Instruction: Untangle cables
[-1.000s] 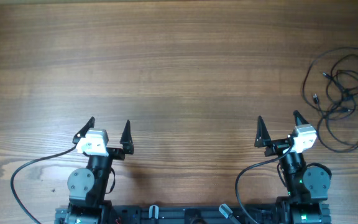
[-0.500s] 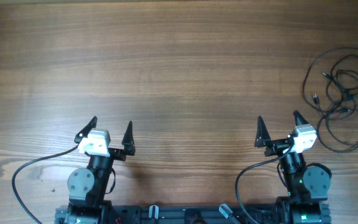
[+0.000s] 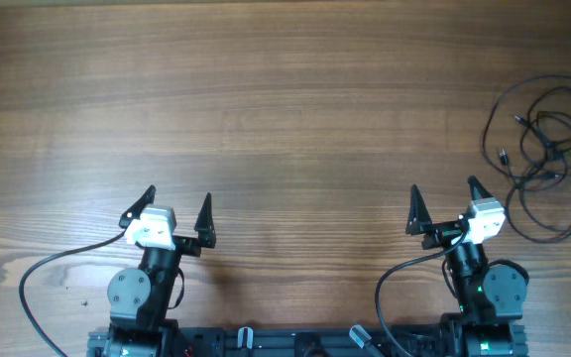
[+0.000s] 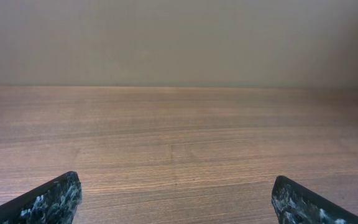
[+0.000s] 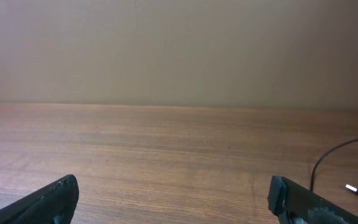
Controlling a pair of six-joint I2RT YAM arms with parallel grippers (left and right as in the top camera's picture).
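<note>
Black cables (image 3: 542,162) are lying in one loose tangled heap at the right edge of the wooden worktop (image 3: 266,99), off to the right of the right end effector (image 3: 443,185). That one and the left end effector (image 3: 175,194) both have fingers spread wide, holding nothing.

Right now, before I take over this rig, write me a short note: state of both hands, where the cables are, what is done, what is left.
Left hand: open, empty, near its base.
Right hand: open, empty, near its base.
Cables: one tangled heap at the right edge of the table, ahead and right of the right hand; neither hand touches it.
Done: nothing visible; the cords lie looped over one another.
Left: reach the heap, probably with the right hand, and separate the cords.
</note>
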